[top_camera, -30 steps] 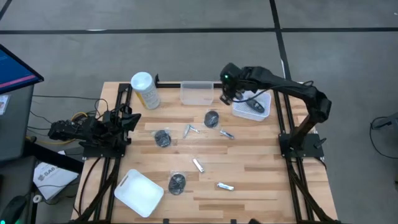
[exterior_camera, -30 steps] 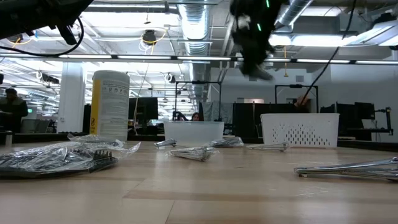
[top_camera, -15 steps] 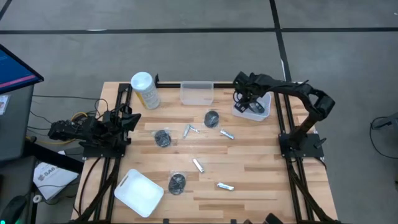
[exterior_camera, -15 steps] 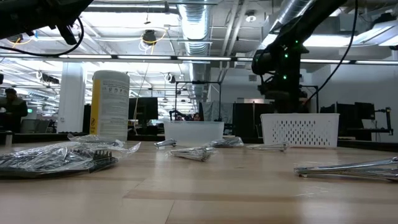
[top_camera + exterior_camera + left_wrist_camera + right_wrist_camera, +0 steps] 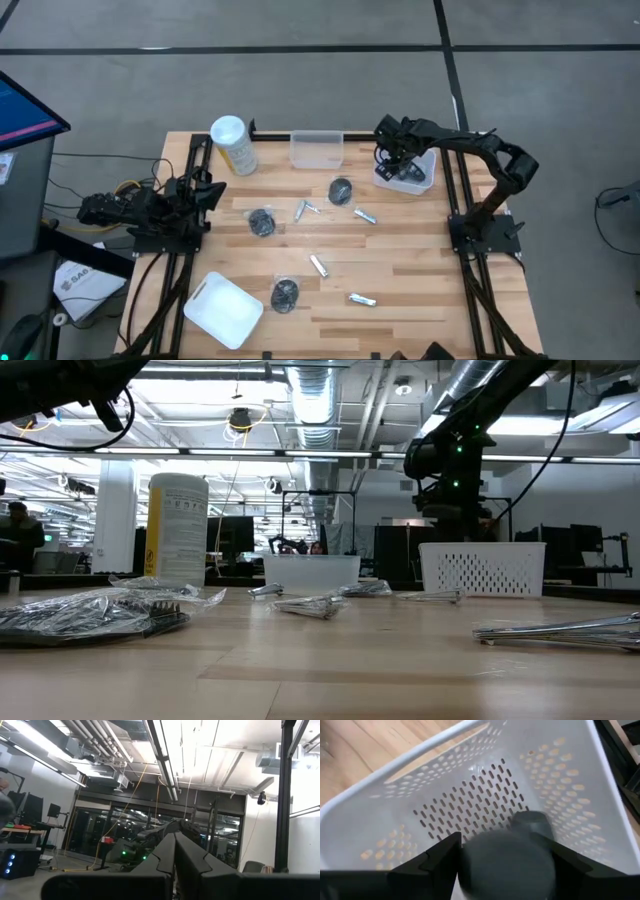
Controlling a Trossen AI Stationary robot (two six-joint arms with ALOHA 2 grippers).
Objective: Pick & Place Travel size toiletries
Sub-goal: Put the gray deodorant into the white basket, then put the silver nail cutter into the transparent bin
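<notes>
— Since the right gripper (image 5: 397, 168) hangs over the white basket (image 5: 428, 172) at the far right of the table, which step would you call this?

— The grasp, I'd judge. In the right wrist view a dark oblong piece (image 5: 512, 852) sits between the spread fingers (image 5: 436, 855), at about the height of the basket's rim; whether they grip it yet, I cannot tell.

— And next?

— Probably closing the fingers on the dark piece.

— What is left?

— Three dark round lumps (image 5: 340, 190) in clear wrapping and several small silvery tubes (image 5: 319, 265), scattered mid-table, well apart from the basket. The wrapping looks crinkly, likely slippery.

— The left gripper (image 5: 175, 851)?

— Parked above the table, near its left edge, fingers pressed together, holding nothing
</notes>
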